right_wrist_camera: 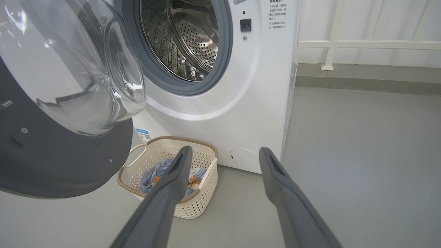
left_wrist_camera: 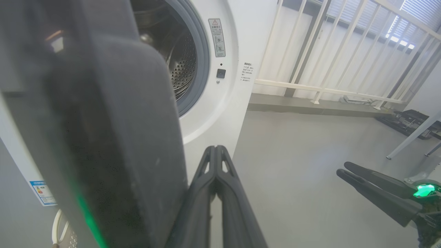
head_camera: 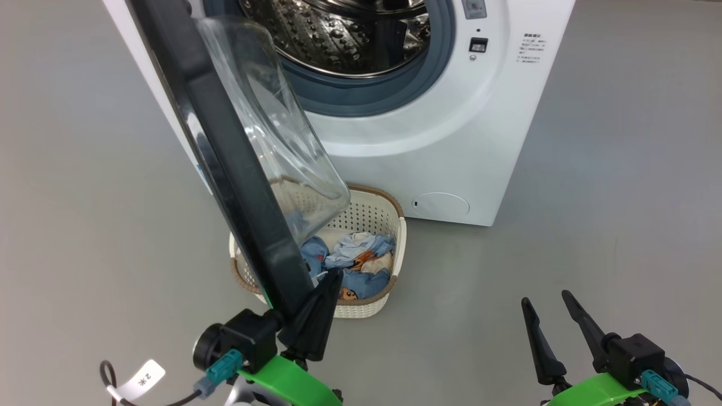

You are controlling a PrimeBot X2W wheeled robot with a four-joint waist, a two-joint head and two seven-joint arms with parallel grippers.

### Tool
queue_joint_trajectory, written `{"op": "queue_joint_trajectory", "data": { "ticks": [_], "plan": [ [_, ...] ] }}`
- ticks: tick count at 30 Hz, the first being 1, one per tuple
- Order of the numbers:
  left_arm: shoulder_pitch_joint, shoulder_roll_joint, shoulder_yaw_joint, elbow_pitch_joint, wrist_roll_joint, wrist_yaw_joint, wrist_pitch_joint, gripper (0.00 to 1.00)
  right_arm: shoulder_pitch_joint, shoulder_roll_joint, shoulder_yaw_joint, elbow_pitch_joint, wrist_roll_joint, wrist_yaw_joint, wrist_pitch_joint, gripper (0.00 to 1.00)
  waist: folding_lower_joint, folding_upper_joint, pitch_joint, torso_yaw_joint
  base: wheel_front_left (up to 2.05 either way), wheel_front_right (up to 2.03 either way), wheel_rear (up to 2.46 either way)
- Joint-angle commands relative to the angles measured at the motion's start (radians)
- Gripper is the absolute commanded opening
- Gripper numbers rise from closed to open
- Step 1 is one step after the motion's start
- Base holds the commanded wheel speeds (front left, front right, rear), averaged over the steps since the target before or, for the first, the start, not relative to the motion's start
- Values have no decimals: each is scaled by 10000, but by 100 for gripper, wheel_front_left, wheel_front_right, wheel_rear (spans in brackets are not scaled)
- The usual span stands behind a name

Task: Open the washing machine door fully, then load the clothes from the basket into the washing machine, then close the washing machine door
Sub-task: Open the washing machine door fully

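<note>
White cable tag (head_camera: 141, 381) marked "2米". Red warning triangle printed on grey sticker (left_wrist_camera: 217, 37), upper right of washing machine (left_wrist_camera: 220, 103) front; remaining small print unreadable.

1. The washing machine door (head_camera: 223, 169) stands ajar, and its glass bowl overhangs the left half of the basket (head_camera: 366, 214).
2. The basket's right half lies open from above.
3. The drum (head_camera: 350, 39) mouth is unblocked.
4. The floor (head_camera: 592, 237) to the right is free.

Both arms carry dark tapered fingers (head_camera: 540, 344), black blocks (head_camera: 637, 354), bright green brackets (head_camera: 287, 379) and teal cable plugs (head_camera: 224, 365).
</note>
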Motion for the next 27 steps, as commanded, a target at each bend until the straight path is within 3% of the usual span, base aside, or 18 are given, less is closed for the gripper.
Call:
{"op": "queue_joint_trajectory", "data": {
  "ticks": [1,27],
  "plan": [
    [-175,300,505,-259,-40,202,19,0,-380,-47,334,-182,123,16,-120,100,0,-1,-4,91,0,0,0],
    [824,1037,848,-1589,-104,1191,762,0,-271,-47,422,-97,289,16,-120,100,0,-1,-187,817,0,0,0]
  ]
}}
